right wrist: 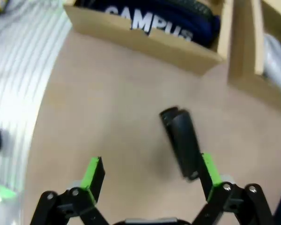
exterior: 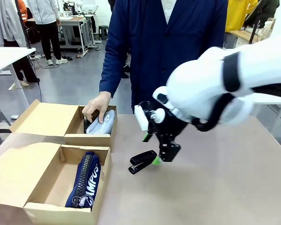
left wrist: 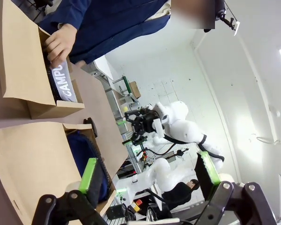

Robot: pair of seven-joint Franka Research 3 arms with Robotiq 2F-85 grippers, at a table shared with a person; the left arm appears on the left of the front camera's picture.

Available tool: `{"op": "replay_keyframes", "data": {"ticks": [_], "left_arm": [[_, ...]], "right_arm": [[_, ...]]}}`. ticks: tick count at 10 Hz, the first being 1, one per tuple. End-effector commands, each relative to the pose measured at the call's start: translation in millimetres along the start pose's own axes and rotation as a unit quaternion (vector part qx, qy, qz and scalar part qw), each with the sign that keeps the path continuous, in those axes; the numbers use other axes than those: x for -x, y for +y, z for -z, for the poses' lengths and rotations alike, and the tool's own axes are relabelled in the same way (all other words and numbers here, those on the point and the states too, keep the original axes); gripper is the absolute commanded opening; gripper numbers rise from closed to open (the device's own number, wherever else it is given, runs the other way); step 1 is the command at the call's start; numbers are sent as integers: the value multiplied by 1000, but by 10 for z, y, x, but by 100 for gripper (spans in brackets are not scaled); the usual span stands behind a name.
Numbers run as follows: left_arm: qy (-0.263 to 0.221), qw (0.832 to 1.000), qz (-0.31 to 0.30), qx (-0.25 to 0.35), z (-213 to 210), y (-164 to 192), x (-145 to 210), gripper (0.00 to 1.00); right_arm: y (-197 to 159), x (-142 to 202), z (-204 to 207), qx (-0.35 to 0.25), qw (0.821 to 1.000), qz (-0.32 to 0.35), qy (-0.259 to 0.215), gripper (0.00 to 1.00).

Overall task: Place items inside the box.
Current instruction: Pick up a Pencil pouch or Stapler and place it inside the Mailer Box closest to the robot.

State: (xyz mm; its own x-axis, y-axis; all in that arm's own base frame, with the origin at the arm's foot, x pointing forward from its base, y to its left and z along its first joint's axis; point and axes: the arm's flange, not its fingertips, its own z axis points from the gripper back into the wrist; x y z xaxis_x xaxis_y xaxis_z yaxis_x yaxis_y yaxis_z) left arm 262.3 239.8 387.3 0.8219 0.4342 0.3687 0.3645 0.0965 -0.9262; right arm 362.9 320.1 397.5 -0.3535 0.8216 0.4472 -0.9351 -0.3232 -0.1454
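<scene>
A black stapler (exterior: 141,162) lies on the tan table to the right of the near cardboard box (exterior: 42,185). My right gripper (exterior: 151,149) hangs open just above it. In the right wrist view the stapler (right wrist: 182,143) lies close to the right finger (right wrist: 208,171), and the right gripper (right wrist: 152,174) holds nothing. A navy zip pouch (exterior: 86,180) with white lettering lies in the near box. A pale grey-blue pouch (exterior: 103,123) sits in the far box (exterior: 91,139) under the person's hand (exterior: 96,107). My left gripper (left wrist: 149,172) is open and empty, raised well above the table.
The person in a dark blue coat (exterior: 164,42) stands at the far edge, behind the far box. Both boxes have their flaps folded out to the left (exterior: 42,117). Bare tabletop (exterior: 215,187) stretches to the right of the stapler.
</scene>
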Motion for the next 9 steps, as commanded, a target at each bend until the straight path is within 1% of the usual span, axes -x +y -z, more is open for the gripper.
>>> {"op": "replay_keyframes", "data": {"ticks": [1, 2, 3, 5, 7, 8, 9], "left_arm": [[-2, 1000, 11, 8, 7, -25, 7, 100], [-2, 1000, 11, 8, 7, -25, 7, 100], [-2, 1000, 11, 8, 7, -25, 7, 100], [-2, 1000, 11, 8, 7, -25, 7, 100], [-2, 1000, 11, 8, 7, -25, 7, 100], [-2, 1000, 11, 8, 7, -25, 7, 100], [-2, 1000, 11, 8, 7, -25, 7, 100]], "right_arm": [[-307, 13, 219, -40, 997, -59, -4, 100], [-415, 18, 374, -57, 997, -54, 17, 100], [-506, 26, 511, -73, 995, -55, 27, 100], [-611, 21, 738, -93, 994, -49, 35, 100], [-669, 62, 854, -98, 993, -34, 48, 100], [-677, 102, 892, -101, 992, -27, 65, 100], [-663, 111, 909, -109, 992, -25, 60, 100]]}}
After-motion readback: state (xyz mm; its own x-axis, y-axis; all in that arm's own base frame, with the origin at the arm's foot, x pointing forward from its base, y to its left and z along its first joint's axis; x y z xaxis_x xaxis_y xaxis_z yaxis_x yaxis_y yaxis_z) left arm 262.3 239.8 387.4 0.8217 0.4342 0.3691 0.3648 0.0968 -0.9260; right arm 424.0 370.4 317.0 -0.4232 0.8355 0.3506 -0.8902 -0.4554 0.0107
